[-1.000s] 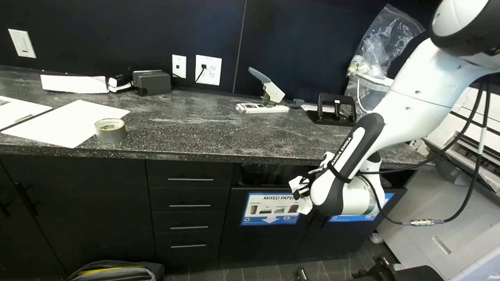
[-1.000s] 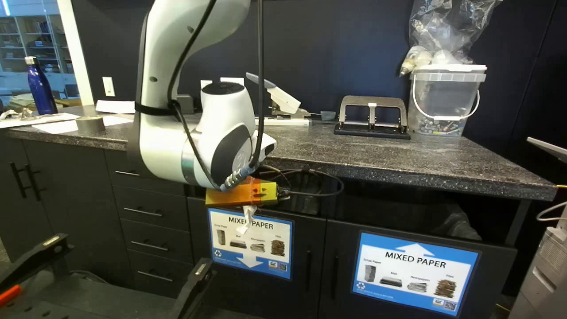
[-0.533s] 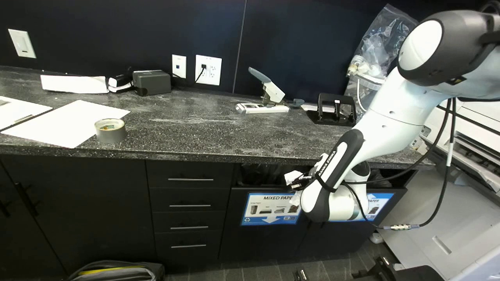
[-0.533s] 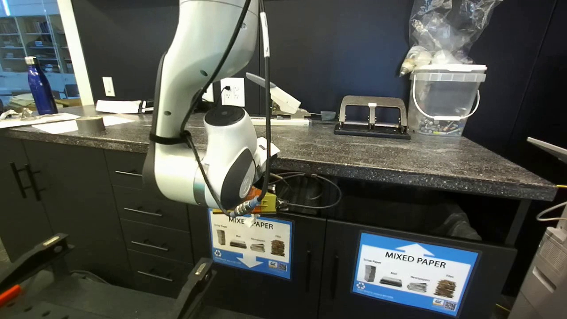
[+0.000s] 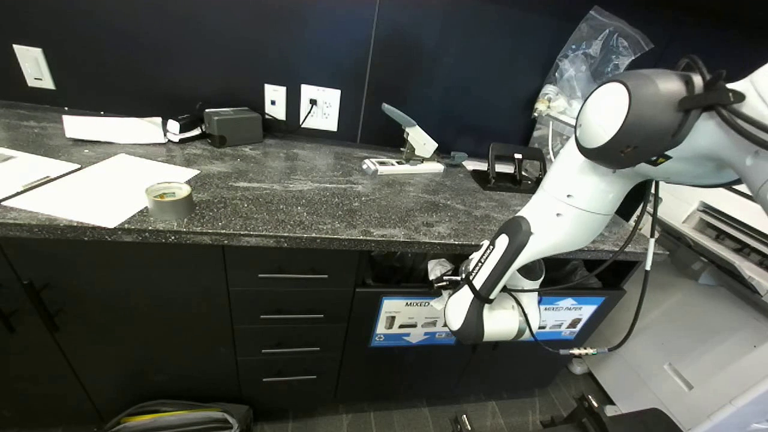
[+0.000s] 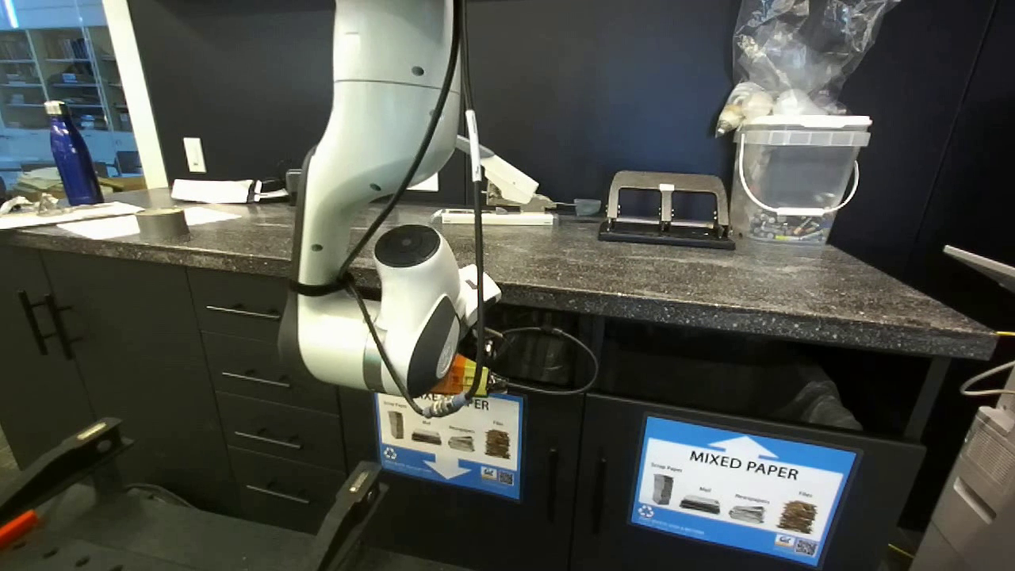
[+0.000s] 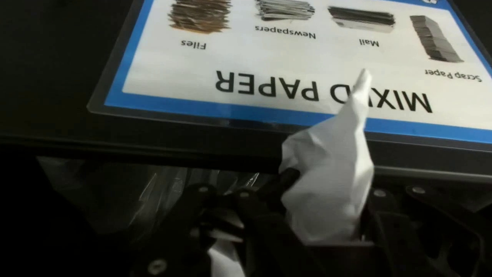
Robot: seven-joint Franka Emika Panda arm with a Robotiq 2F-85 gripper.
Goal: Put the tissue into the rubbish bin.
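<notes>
A crumpled white tissue (image 5: 440, 269) is held in my gripper (image 5: 449, 281), just in front of the under-counter bin opening in an exterior view. In the wrist view the tissue (image 7: 330, 173) sticks out between the dark fingers of the gripper (image 7: 324, 184), which are closed on it; the right fingertip is hidden behind it. Another white piece shows at the bottom beside the left finger. The bin's front panel (image 7: 77, 144) has a blue-edged MIXED PAPER sign, with a clear liner (image 7: 115, 192) inside. In the other-angle exterior view the arm hides the tissue and fingers; the panel (image 6: 547, 476) shows there.
The dark countertop edge (image 5: 336, 241) overhangs the opening. A hole punch (image 5: 517, 168), a stapler (image 5: 408, 162) and a tape roll (image 5: 170, 201) stand on the counter. A clear bucket (image 6: 801, 174) is at the back. A cable loop (image 6: 587, 349) hangs beside the wrist.
The arm has lowered and my gripper has shifted along the cabinet front, tilting up towards the opening. The tissue has moved with it, still near the opening.
</notes>
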